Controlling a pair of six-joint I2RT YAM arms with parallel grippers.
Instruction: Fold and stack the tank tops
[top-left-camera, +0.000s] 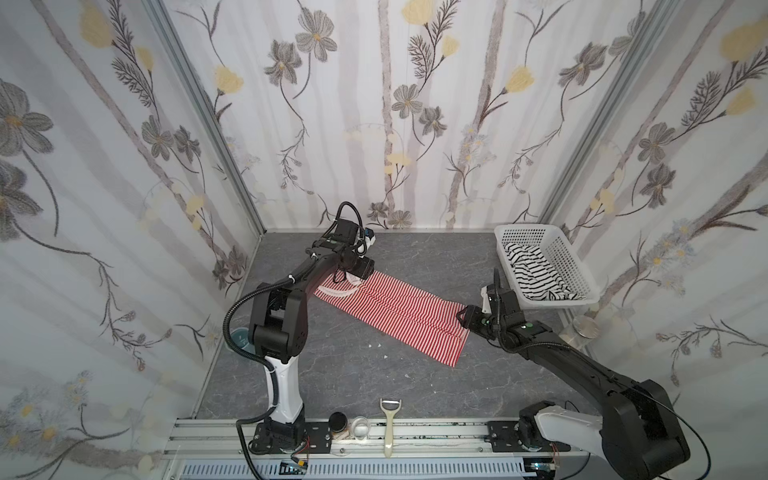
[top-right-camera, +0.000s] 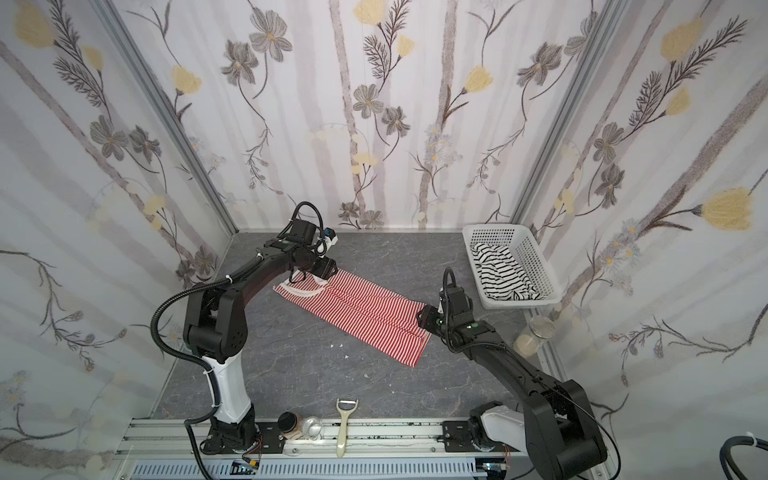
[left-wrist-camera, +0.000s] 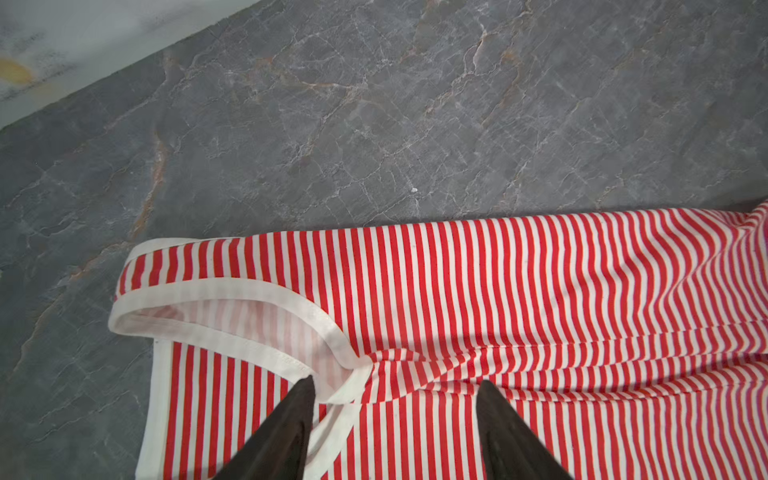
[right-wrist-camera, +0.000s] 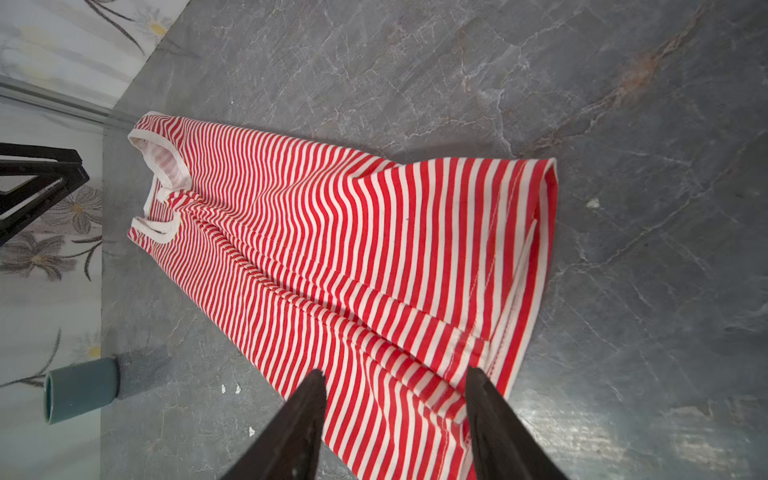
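While the red-and-white tank top (top-left-camera: 390, 309) lies as a strip on the worktop (top-left-camera: 332, 374), the left pincer (left-wrist-camera: 397, 380) is held wide and empty over its straps, the right pincer (right-wrist-camera: 395, 371) likewise over its hem; all layers should be pinched squarely before the hem is carried over.

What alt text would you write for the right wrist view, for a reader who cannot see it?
A red-and-white striped tank top lies flat, folded lengthwise, on a grey marbled table; the jaws of the right gripper stand open by its hem.
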